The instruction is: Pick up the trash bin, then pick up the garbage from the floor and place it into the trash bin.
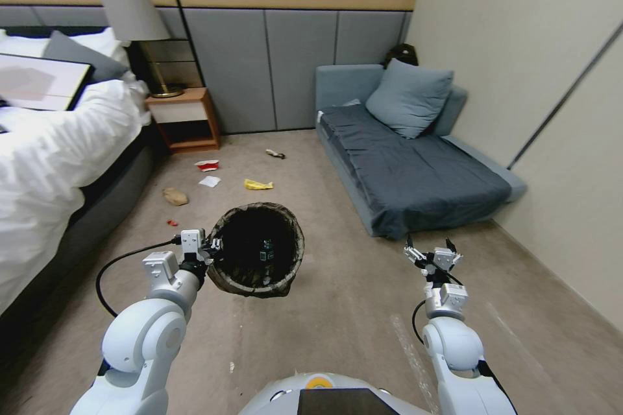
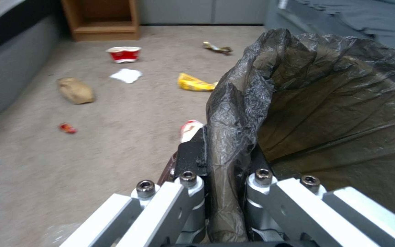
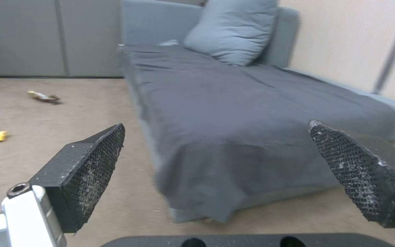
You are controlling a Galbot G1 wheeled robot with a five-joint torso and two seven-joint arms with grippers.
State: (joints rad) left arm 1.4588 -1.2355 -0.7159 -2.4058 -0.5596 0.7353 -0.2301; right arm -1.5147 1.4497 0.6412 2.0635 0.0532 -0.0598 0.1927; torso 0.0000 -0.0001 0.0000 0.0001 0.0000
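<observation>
My left gripper (image 1: 211, 248) is shut on the near-left rim of the trash bin (image 1: 256, 249), a round bucket lined with a dark bag, held above the carpet. In the left wrist view its jaws pinch the bag's folded edge (image 2: 227, 154). A bottle (image 1: 267, 253) lies inside the bin. Garbage is scattered on the floor beyond: a red-and-white cup (image 1: 207, 165), white tissue (image 1: 209, 181), yellow wrapper (image 1: 257, 185), dark wrapper (image 1: 275, 154), brown piece (image 1: 175, 196) and small red wrapper (image 1: 172, 222). My right gripper (image 1: 429, 251) hangs open and empty near the sofa's corner.
A bed (image 1: 52, 155) with white bedding runs along the left. A wooden nightstand (image 1: 185, 120) with a lamp stands by the back wall. A grey sofa (image 1: 415, 168) fills the right side, with a wall behind it. Open carpet lies between them.
</observation>
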